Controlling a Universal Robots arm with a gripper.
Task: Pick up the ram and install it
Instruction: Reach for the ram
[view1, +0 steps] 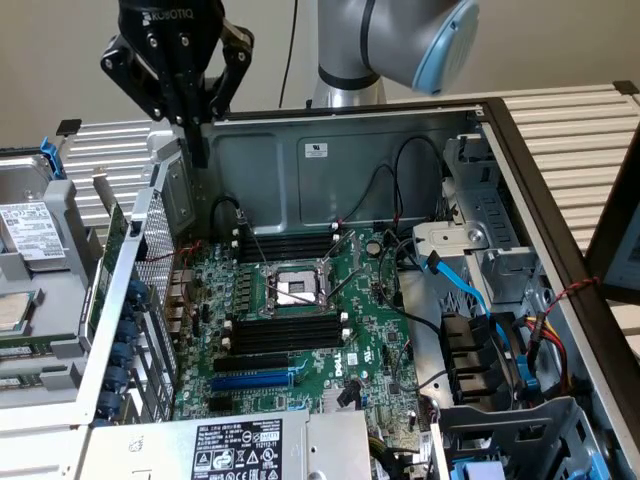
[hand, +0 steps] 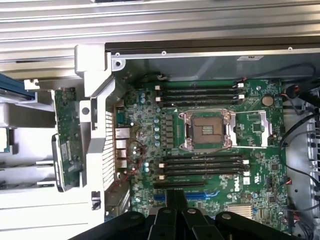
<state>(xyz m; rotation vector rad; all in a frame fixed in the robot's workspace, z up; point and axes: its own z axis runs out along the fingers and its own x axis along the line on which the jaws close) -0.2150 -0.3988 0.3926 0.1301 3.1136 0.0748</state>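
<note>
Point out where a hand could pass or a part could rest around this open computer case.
Bare: the slatted tabletop behind the case, on the exterior view's right. Inside, room is over the CPU socket between the black memory slots. Crowded: cables by the drive bays.

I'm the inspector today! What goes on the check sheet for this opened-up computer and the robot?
Surface: slatted metal table carrying an open computer case, with the motherboard facing up.
Job's things: ram sits outside the case, beside its side wall; the black memory slots look empty.
Clutter: labelled drive at the exterior view's left.
Grippers: gripper shut, nothing seen in it, above the case's corner and apart from the ram.
Cables: black cables by the back wall; blue cable and red and yellow wires at the exterior view's right.
Surroundings: grey robot arm behind the case.
</note>
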